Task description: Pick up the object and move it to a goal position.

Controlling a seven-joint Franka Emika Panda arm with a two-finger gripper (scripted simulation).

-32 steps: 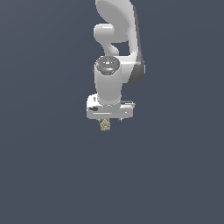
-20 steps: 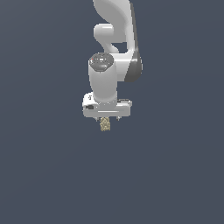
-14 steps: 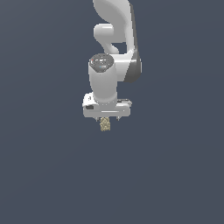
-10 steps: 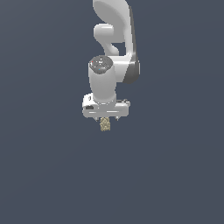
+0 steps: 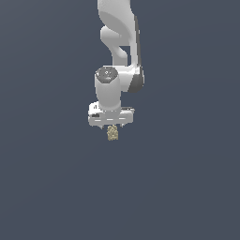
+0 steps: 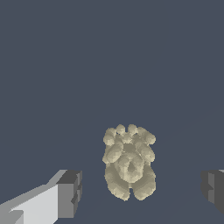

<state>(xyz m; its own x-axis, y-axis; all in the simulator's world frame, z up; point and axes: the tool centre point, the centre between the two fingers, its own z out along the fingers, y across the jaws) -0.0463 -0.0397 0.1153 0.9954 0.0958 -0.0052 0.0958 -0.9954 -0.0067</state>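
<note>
- In the wrist view, two dark grey fingertips (image 6: 70, 194) are showing in the foreground, one at about 7 o'clock of the picture and the other at about 4 o'clock, with a wide gap standing between them.
- The gripper (image 6: 142, 192) is standing wide open; neither pad is touching anything, so it is gripping nothing.
- The object (image 6: 129, 162), a tan-beige knobbly lump with a speckled surface, is sitting in that gap, apart from both pads and somewhat nearer the pad on the white finger.
- The lump is looking far narrower than the spread between the pads.
- Beyond the lump, only the plain dark blue-grey ground (image 6: 109, 57) is filling the wrist view.
- In the exterior view, the white arm (image 5: 119, 42) is reaching down from 12 o'clock, its wrist pointing straight downward.
- The gripper (image 5: 111, 125) is hanging at the centre of that view, its wide white body lying crosswise.
- The object (image 5: 112, 133) is showing at 6 o'clock of the gripper body, just beneath it and much narrower than it.
- From this farther view I cannot tell whether the lump is resting on the ground (image 5: 56, 187).
</note>
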